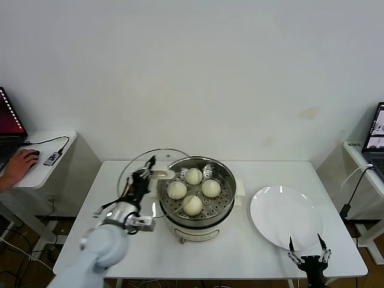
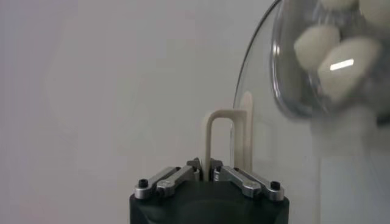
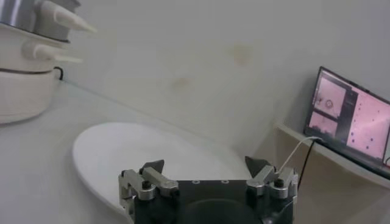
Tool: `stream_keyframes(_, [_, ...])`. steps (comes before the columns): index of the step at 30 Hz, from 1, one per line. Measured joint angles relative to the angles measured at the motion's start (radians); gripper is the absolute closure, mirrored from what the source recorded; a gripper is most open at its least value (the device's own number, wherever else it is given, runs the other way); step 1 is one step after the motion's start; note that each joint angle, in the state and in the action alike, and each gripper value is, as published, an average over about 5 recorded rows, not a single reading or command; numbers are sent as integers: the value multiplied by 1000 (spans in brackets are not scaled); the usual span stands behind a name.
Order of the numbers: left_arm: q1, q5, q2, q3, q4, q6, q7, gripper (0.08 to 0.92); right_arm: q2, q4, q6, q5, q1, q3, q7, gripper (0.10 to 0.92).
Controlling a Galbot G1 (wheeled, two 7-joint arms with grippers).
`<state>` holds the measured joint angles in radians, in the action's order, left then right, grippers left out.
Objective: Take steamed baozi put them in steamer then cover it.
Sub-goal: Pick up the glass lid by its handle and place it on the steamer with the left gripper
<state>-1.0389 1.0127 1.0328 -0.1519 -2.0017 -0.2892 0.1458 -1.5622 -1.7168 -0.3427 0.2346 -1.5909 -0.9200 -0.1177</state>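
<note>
Several cream-white baozi [image 1: 193, 176] sit on the perforated tray of the steel steamer [image 1: 223, 195] at the table's middle. My left gripper [image 1: 146, 173] is shut on the cream handle [image 2: 213, 137] of the clear glass cover [image 1: 135, 171], holding it roughly level just left of the steamer's rim. Through the glass, baozi [image 2: 314, 44] show in the left wrist view. My right gripper [image 1: 307, 245] is open and empty at the table's front right, by the white plate [image 1: 282, 219].
The white plate [image 3: 146, 155] is bare. The steamer's white side handles [image 3: 64, 24] show in the right wrist view. Side desks with laptops [image 1: 377, 135] stand at both sides; a person's hand [image 1: 18, 165] rests on the left one.
</note>
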Motion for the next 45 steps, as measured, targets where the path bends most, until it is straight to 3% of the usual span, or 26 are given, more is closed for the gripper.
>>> stream_keyframes(10, [127, 161, 171, 148, 93, -67, 80, 848, 1, 16, 1, 20, 5, 15, -9, 203])
stream_keyframes(19, [158, 264, 280, 190, 180, -86, 118, 848, 2, 25, 2, 30, 4, 17, -12, 203])
stream_keyframes(45, [111, 365, 349, 189, 207, -80, 143, 848, 6, 33, 12, 49, 5, 31, -22, 203])
